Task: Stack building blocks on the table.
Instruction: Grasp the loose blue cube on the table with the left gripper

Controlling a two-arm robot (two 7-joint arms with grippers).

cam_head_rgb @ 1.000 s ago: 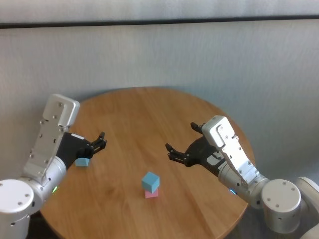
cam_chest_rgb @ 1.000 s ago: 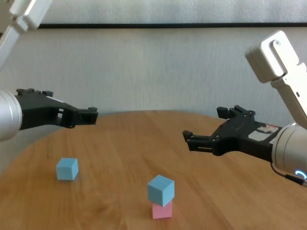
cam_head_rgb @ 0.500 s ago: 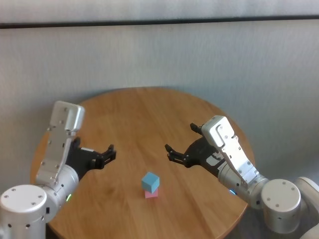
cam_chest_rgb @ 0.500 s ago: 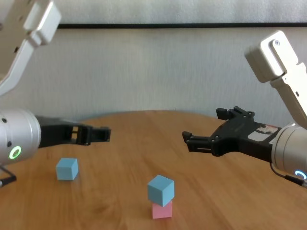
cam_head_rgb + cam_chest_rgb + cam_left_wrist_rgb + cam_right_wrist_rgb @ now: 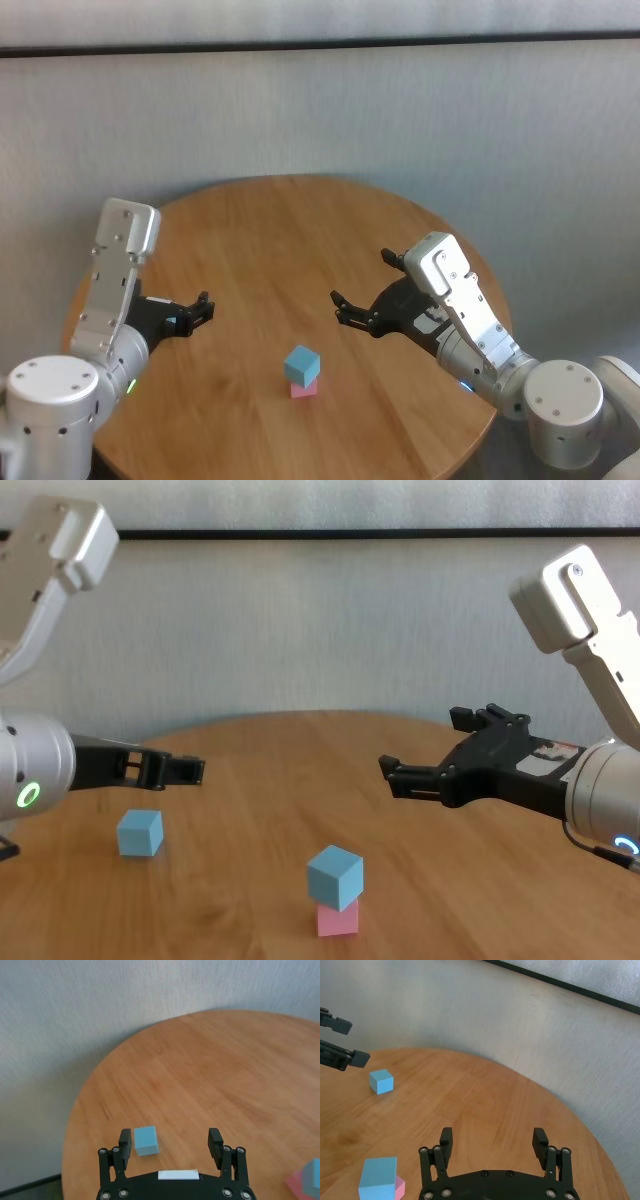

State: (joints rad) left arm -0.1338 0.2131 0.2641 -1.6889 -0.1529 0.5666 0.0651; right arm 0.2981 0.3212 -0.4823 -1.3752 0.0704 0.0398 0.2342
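Back toward the lone blue cube [image 5: 140, 833] came the left gripper [image 5: 186, 770] since half a second earlier, pulling in from its reach toward the tabletop's middle, while the blocks and the right arm stayed put. That lone blue cube sat flat on the tabletop [image 5: 290, 230] at the robot's left side, and in the left wrist view it lay just ahead of one fingertip, off to that side rather than centred between the jaws, not touched. Well apart from it, nearer the front middle, the second blue cube [image 5: 301, 366] rested on the pink cube [image 5: 304, 389], turned a little askew so its corners overhung the pink one. Left jaws were spread wide, holding nothing, hovering low above the wood. On the other side, the right gripper [image 5: 362, 290] hung above the tabletop beyond and to the right of the little stack, jaws fully apart too, empty, pointing toward the middle.
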